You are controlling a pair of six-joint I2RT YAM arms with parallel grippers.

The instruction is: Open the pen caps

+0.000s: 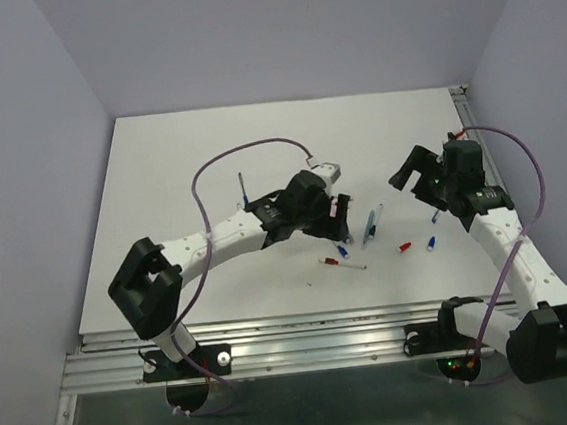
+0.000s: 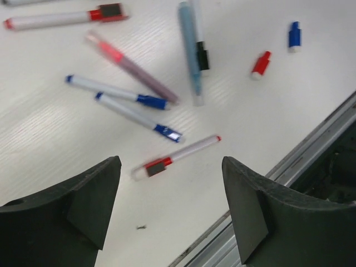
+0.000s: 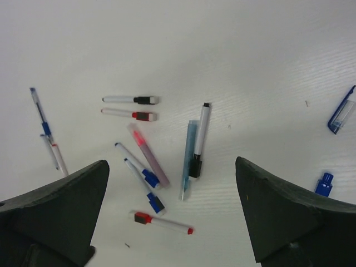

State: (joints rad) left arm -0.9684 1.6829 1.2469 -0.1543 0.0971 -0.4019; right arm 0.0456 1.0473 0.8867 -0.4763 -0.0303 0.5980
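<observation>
My left gripper (image 2: 171, 164) hangs open above the table, nothing between its fingers. Just beyond its fingertips lies a white marker with a red end (image 2: 178, 156). Past it lie two blue-ended markers (image 2: 136, 117), a pink highlighter (image 2: 130, 67), a teal pen (image 2: 189, 53) and a black-ended marker (image 2: 200, 47). Two loose pen caps lie to the right, one red (image 2: 260, 65) and one blue (image 2: 294, 36). They also show in the top view, red cap (image 1: 404, 246) and blue cap (image 1: 431, 243). My right gripper (image 3: 171, 164) is wide open and empty, high over the same pens.
Another red-ended marker (image 3: 129, 114) and a black-ended one (image 3: 130, 99) lie farther back. A thin blue pen (image 3: 40, 111) and a white one (image 3: 55, 156) sit at the left. A clear blue cap (image 3: 341, 117) lies at the right. The metal rail (image 2: 311, 144) marks the table's near edge.
</observation>
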